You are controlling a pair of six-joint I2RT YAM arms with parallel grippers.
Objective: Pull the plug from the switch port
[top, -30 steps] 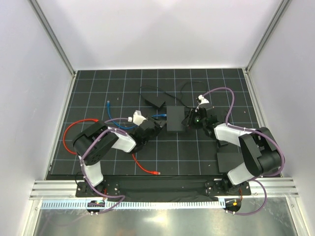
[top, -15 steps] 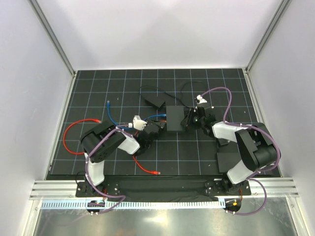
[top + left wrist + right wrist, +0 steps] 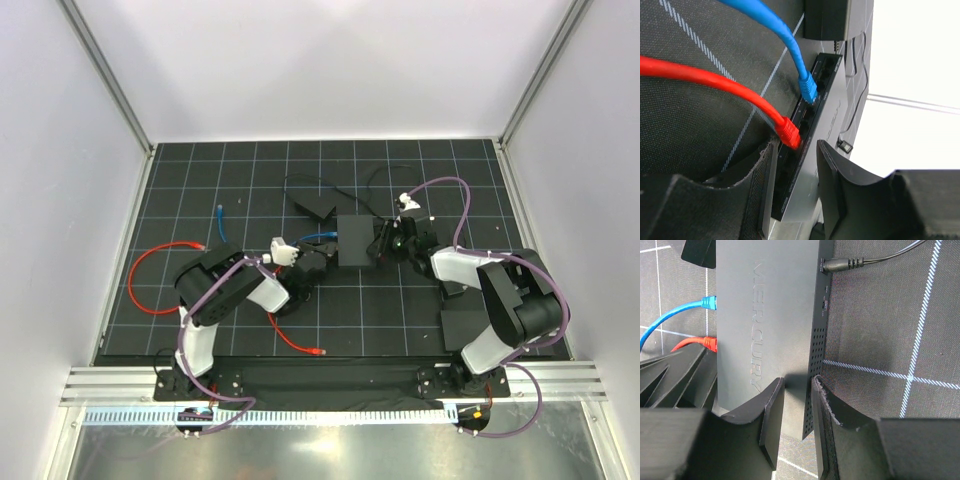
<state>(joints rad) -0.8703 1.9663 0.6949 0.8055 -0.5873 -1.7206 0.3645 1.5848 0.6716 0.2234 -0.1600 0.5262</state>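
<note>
The only readable wording is the brand "MERCURY", in raised letters the same dark grey as the casing, on the flat top face of the switch [image 3: 765, 315] in the right wrist view. The word runs lengthwise along the face, starting toward 12 o'clock and ending toward 6 o'clock, with the letters lying on their sides. In the left wrist view the same face shows faint raised letters, seen too edge-on to read. Nothing can be read from overhead.
</note>
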